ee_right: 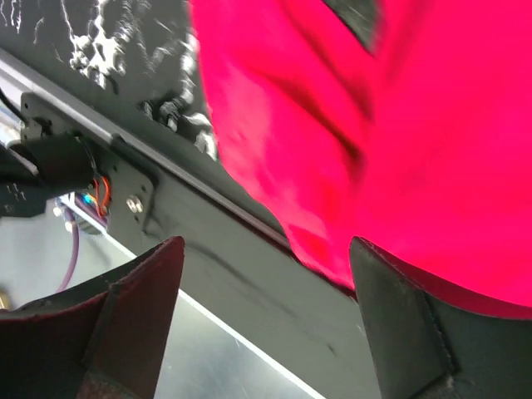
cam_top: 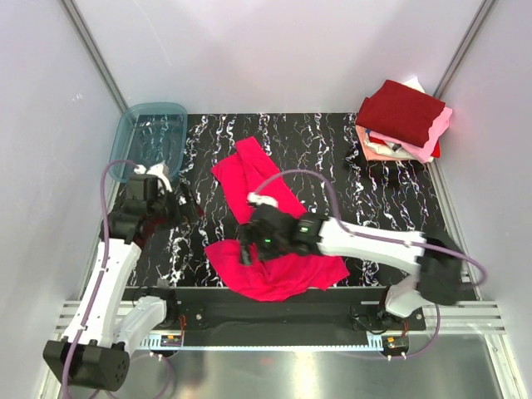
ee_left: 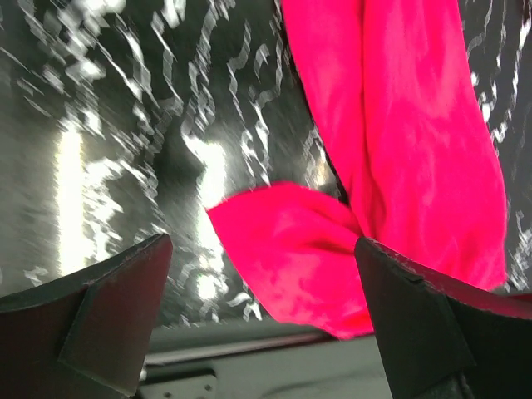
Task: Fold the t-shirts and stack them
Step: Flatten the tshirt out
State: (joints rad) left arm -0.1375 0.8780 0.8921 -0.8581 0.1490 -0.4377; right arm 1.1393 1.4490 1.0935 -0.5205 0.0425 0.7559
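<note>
A bright pinkish-red t-shirt [cam_top: 274, 266] lies crumpled on the black marbled table, a long part reaching back to the middle [cam_top: 249, 170]. My right gripper [cam_top: 248, 248] hovers over its near-left part, jaws open and empty. In the right wrist view [ee_right: 266, 320] the shirt [ee_right: 374, 125] hangs over the table's front edge. My left gripper [cam_top: 184, 204] is open and empty to the left of the shirt. In the left wrist view [ee_left: 266, 320] a fold of the shirt [ee_left: 291, 249] lies ahead between the fingers. Folded dark maroon [cam_top: 401, 110], pale pink, salmon and white shirts are stacked at the back right.
A translucent blue-grey tub [cam_top: 150, 137] stands at the back left corner. The table's front rail [ee_right: 249, 249] and mounting plate run just under the right gripper. White walls close in both sides and the back.
</note>
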